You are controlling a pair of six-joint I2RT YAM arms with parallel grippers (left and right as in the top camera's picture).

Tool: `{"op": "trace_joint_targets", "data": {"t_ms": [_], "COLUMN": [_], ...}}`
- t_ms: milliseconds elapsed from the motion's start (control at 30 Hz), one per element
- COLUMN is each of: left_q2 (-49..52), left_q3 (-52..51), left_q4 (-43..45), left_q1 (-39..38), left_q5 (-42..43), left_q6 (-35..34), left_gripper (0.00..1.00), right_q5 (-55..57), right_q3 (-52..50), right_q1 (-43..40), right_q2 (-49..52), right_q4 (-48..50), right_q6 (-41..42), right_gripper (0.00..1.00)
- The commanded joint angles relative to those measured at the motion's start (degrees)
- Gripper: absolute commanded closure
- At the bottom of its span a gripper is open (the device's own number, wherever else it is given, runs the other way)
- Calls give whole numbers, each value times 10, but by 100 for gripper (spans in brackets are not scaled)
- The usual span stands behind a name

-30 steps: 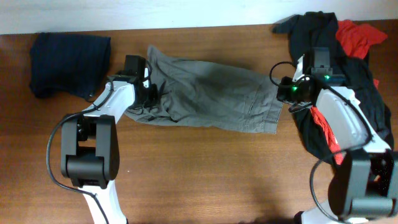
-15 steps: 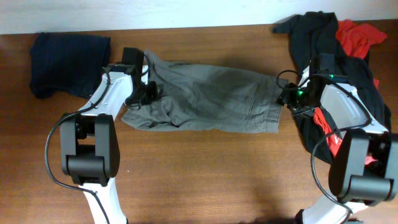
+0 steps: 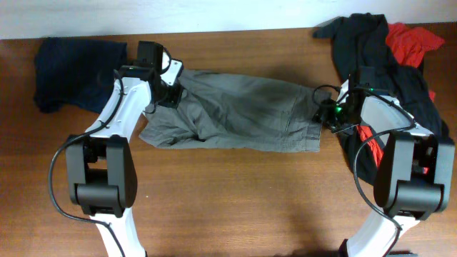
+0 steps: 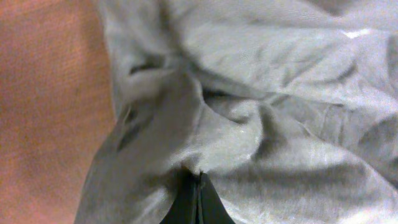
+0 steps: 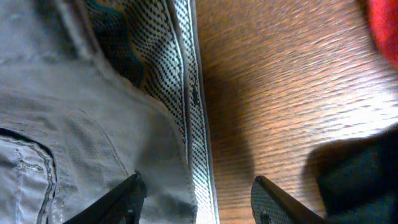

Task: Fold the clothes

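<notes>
A brown wooden table (image 3: 235,207) runs below a white wall (image 3: 214,13). The left gripper (image 4: 198,186) is closed, pinching a ridge of the grey shorts (image 3: 243,111) at their left end. The right gripper (image 5: 198,198) is partly open and holds nothing, straddling the shorts' patterned inner band (image 5: 183,81) at the right end. The shorts lie stretched across upper centre, rumpled; I judge no fold made yet. A navy piece (image 3: 75,71) sits upper left, seemingly bundled. The black and red heap (image 3: 371,43) upper right looks untouched.

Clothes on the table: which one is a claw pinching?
The grey shorts in the middle: the left claw is shut on their cloth. The navy piece at left and the black-and-red heap at right lie ungripped.
</notes>
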Motion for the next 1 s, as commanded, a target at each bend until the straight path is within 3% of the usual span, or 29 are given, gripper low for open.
{"op": "trace_joint_targets", "data": {"t_ms": [0, 167, 300, 433, 533, 600, 733, 967], "left_q2": [-18, -18, -23, -45, -66, -75, -74, -65], "left_q3": [13, 13, 14, 17, 17, 17, 17, 17], "left_q4": [14, 28, 33, 20, -31, -51, -31, 80], "left_q1": [-14, -27, -39, -46, -46, -47, -55, -60], "left_q5": [4, -12, -114, -227, -236, -232, -168, -160], "left_q6": [144, 213, 212, 118, -37, -97, -103, -87], "left_gripper": [99, 99, 98, 99, 96, 92, 91, 92], "right_q5": [-28, -52, -75, -75, -75, -75, -75, -76], "right_q3": [-5, -12, -13, -13, -13, -13, -16, -55], "right_q1": [2, 2, 2, 2, 2, 2, 2, 2], "right_q2": [28, 43, 49, 49, 49, 49, 50, 56], "right_q4": [3, 3, 3, 3, 1, 0, 2, 19], "right_q6": [-5, -5, -5, -5, -5, -5, -5, -5], "right_gripper": [40, 41, 41, 41, 41, 41, 41, 41]}}
